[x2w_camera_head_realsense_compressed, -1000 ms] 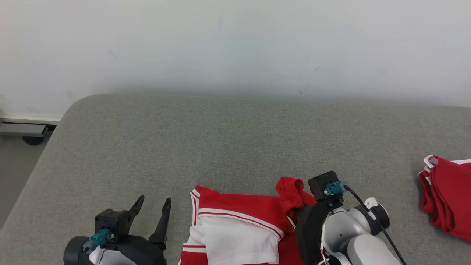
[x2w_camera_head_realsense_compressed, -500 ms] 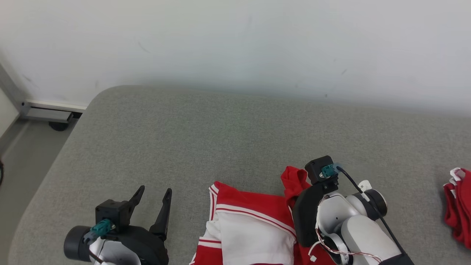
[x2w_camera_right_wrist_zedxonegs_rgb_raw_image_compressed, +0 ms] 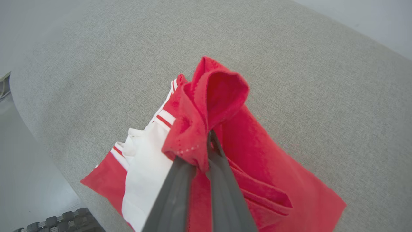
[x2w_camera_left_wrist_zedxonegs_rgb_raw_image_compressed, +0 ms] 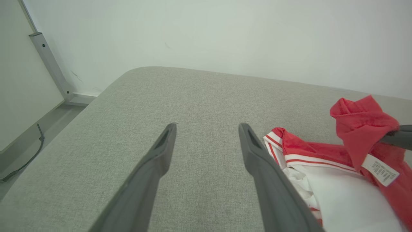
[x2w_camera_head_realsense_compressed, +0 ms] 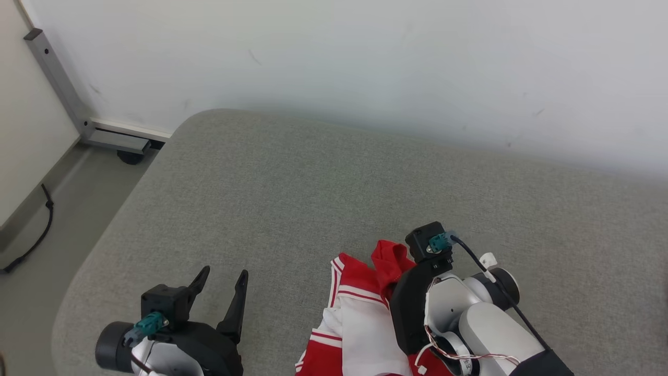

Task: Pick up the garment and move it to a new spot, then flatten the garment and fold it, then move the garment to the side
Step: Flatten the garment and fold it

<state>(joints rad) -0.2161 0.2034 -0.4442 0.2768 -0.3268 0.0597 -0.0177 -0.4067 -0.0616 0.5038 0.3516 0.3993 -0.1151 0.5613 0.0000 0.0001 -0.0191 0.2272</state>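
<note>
Two hands to account for. Found the right hand (x2w_camera_right_wrist_zedxonegs_rgb_raw_image_compressed: 208,143) at 5 o'clock in the head view, long dark fingers pressed together on a bunched red fold of the garment (x2w_camera_right_wrist_zedxonegs_rgb_raw_image_compressed: 257,151), with that fold raised above the rest of the cloth. Found the left hand (x2w_camera_head_realsense_compressed: 224,273) at 7 o'clock, fingers spread wide, holding nothing, poised above bare surface (x2w_camera_head_realsense_compressed: 292,183) just beside the garment's striped edge. Placed the garment at 6 o'clock, near the surface's front edge, partly hidden under the right arm and otherwise lying loosely heaped.

Noted soft red knit with a white panel, thin red-and-white stripes along the hems, and a small white printed label (x2w_camera_left_wrist_zedxonegs_rgb_raw_image_compressed: 380,169) hanging from the pinched fold. Noted a grey, coarse-woven, cushioned surface with a rounded corner at 10 o'clock. Saw a plain pale wall (x2w_camera_head_realsense_compressed: 365,52) from 11 through 1 o'clock, plus a grey metal post (x2w_camera_head_realsense_compressed: 57,83) and a dark cable (x2w_camera_head_realsense_compressed: 46,230) on the floor toward 9 and 10 o'clock.
</note>
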